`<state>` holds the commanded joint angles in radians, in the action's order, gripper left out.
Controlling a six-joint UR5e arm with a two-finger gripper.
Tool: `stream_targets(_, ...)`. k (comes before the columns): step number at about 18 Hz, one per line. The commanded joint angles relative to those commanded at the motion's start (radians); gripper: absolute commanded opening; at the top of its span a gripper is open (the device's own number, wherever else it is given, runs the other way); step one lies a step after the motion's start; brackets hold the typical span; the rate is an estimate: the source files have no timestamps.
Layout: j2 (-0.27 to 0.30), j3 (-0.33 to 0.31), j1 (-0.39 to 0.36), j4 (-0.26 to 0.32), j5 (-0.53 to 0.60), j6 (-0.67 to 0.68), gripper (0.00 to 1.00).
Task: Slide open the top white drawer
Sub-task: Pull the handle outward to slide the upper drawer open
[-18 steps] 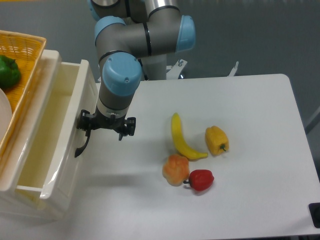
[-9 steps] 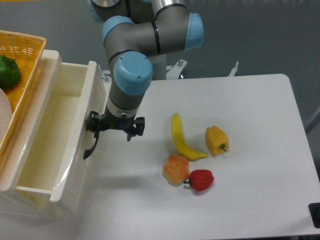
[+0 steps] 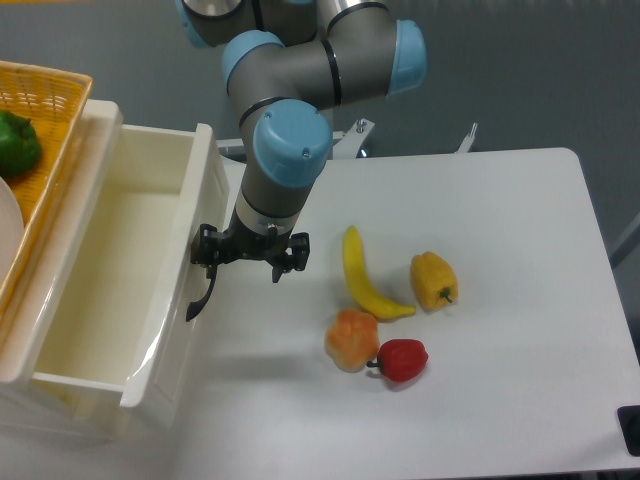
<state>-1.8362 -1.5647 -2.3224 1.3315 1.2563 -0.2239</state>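
The top white drawer (image 3: 120, 260) stands pulled out at the left, its glossy inside bare. Its front panel (image 3: 212, 190) faces the table and carries a curved black handle (image 3: 200, 298). My gripper (image 3: 246, 262) hangs right at that panel, fingers spread apart. The left finger (image 3: 207, 247) sits against the top of the handle, hooked at it. The right finger (image 3: 280, 264) hangs free over the table. Nothing is clamped between them.
A yellow wicker basket (image 3: 45, 95) on the cabinet top holds a green pepper (image 3: 15, 140). On the table to my right lie a banana (image 3: 360, 275), a yellow pepper (image 3: 433, 281), an orange fruit (image 3: 351, 339) and a red pepper (image 3: 402, 359).
The drawer front and my gripper have moved right together, so the drawer stands further out than a second ago. The fruit has not moved.
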Motion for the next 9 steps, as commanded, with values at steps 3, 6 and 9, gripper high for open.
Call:
stream_targets(3,0.0,0.003,-0.005,0.0,-0.002,-0.005,1.0)
stream_targets(6,0.0,0.008,-0.015,0.002,-0.006,-0.005,1.0)
stream_targets(9,-0.002,0.011,-0.021,0.0,-0.009,-0.006,1.0)
